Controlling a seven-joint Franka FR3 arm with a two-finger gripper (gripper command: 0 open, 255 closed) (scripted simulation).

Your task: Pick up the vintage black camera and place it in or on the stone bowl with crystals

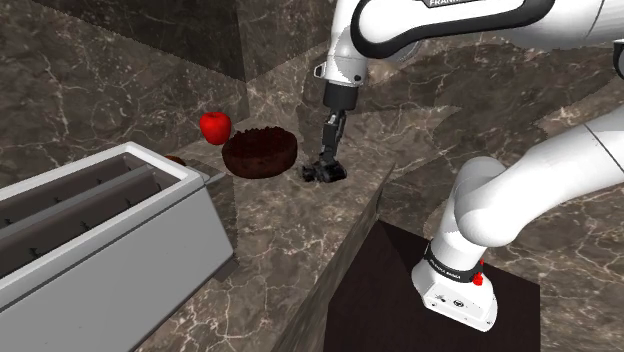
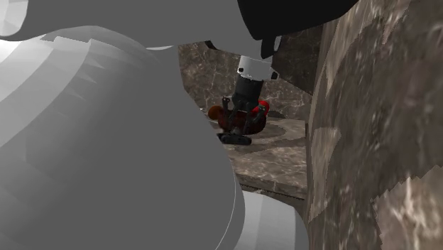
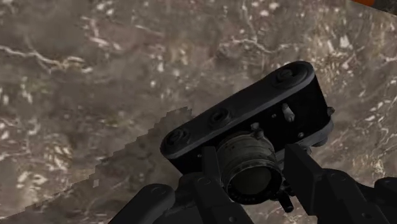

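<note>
The black vintage camera (image 1: 324, 173) lies on the marble counter, just to the right of the dark brown bowl (image 1: 260, 152) in the shoulder view. My gripper (image 1: 327, 160) comes straight down onto it. In the wrist view my gripper (image 3: 254, 156) has its fingers (image 3: 213, 167) pressed against both sides of the round lens of the camera (image 3: 254, 105). The camera body is tilted across them. In the second exterior view the gripper (image 2: 240, 128) stands over the camera (image 2: 234, 138), in front of the bowl (image 2: 220, 117).
A red apple (image 1: 214, 126) sits behind the bowl near the wall. A large grey toaster (image 1: 100, 230) fills the counter's near left. The counter edge runs close by the camera, with my dark stand (image 1: 430, 300) below. A marble wall (image 2: 376, 128) rises beside the counter.
</note>
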